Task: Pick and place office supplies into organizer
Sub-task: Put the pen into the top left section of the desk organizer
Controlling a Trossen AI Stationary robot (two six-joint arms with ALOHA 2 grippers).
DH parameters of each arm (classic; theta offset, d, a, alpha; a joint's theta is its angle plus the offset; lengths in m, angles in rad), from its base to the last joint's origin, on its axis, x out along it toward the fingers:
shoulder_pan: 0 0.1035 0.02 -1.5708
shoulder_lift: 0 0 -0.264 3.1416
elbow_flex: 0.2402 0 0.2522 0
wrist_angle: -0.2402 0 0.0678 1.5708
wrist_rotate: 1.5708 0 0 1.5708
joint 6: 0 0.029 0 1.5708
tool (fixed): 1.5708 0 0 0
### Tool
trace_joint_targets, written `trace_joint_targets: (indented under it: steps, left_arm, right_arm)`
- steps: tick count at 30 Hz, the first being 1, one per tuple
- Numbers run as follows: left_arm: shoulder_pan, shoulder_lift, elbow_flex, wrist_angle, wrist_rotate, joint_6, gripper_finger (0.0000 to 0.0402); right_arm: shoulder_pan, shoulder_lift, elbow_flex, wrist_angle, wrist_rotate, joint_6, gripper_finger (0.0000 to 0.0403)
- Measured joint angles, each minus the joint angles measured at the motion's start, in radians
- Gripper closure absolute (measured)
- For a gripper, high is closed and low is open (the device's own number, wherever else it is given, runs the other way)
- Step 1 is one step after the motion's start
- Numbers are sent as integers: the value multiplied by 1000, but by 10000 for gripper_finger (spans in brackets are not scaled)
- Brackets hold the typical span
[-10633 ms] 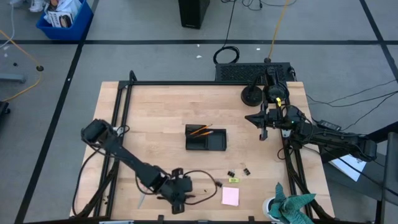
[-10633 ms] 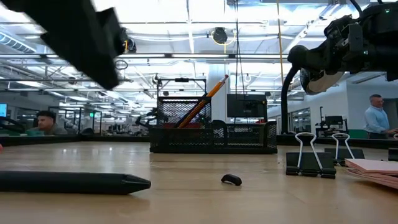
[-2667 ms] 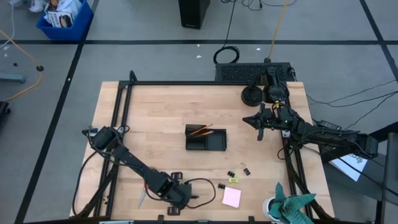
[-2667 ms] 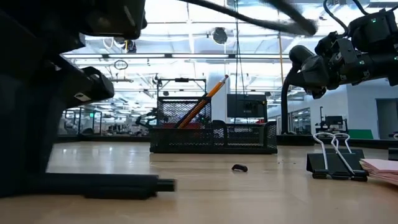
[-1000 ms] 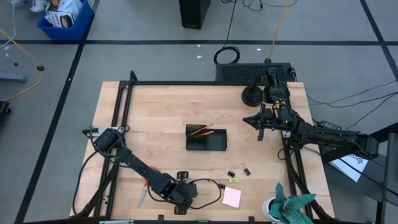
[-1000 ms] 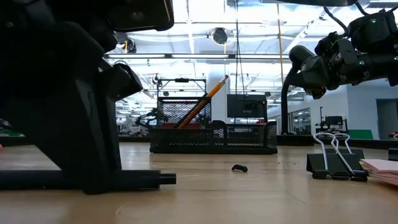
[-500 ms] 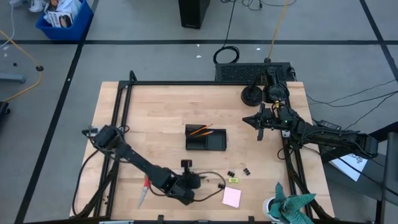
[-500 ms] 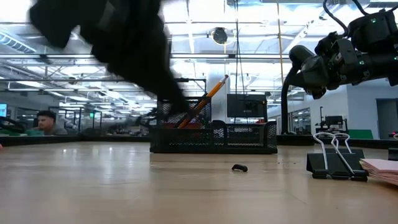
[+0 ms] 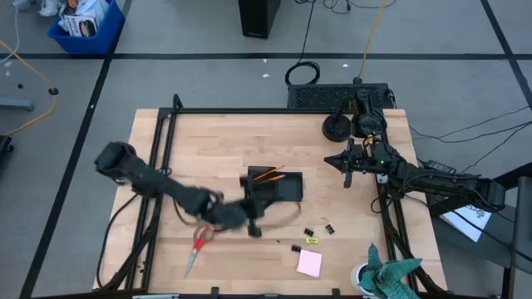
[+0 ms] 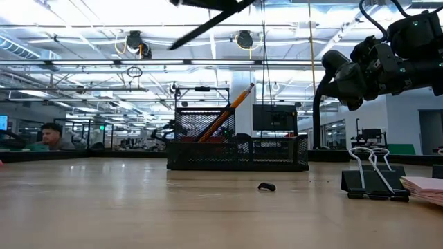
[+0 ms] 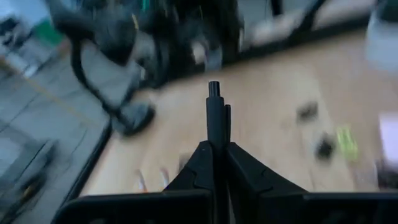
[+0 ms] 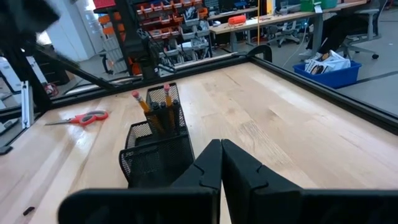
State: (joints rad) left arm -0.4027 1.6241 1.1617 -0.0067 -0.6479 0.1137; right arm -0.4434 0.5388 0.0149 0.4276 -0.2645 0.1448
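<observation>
My left gripper point(image 9: 252, 223) hangs over the table's middle, just on the near side of the organizer point(image 9: 276, 185), and is shut on a black pen point(image 11: 214, 109). The organizer is a black mesh tray with two orange pencils point(image 12: 152, 102) standing in it. Red-handled scissors point(image 9: 198, 244) lie flat near the front left. Binder clips point(image 9: 319, 229), a small yellow pad point(image 9: 312, 241) and a pink pad point(image 9: 308, 262) lie at the front right. My right gripper point(image 9: 350, 172) waits shut at the table's right side, holding nothing. My left gripper pinches the black pen between its two fingers. The pen lies along the fingers, and one end point(image 11: 214, 87) sticks out well past the fingertips point(image 11: 202, 152). The fingers hide the pen's other end. The pen is lifted clear of the table.
A teal cloth point(image 9: 389, 274) sits at the front right corner. A black box point(image 9: 337, 95) and a round black disc point(image 9: 337, 127) stand at the back right. A tiny dark bit point(image 10: 266, 187) lies on the wood between the organizer and the clips.
My left gripper has risen from the table's near edge and gone toward the far edge and the organizer, carrying the black pen. The pen lay flat on the wood before and is now lifted clear. The scissors, half covered by the arm before, now show whole.
</observation>
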Motion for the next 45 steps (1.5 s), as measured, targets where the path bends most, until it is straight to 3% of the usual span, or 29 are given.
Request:
trace_joint_targets:
  steps: [5,10,17,28,45]
  left_arm:
    - [180,-101,-277,538,319,85,381]
    - [324,-105,-462,772,450,19,381]
    - [394,-25,-501,861,542,15,386]
    - [429,122,-502,870,526,32,372]
    - [448,150,-501,872,526,9,362]
  right_arm:
    - [0,1,0,-3,0,0,403]
    - [0,2,0,0,0,0,403]
    - [0,3,0,17,1,0,403]
    - [0,3,0,17,6,-2,403]
    - [0,3,0,16,6,0,403]
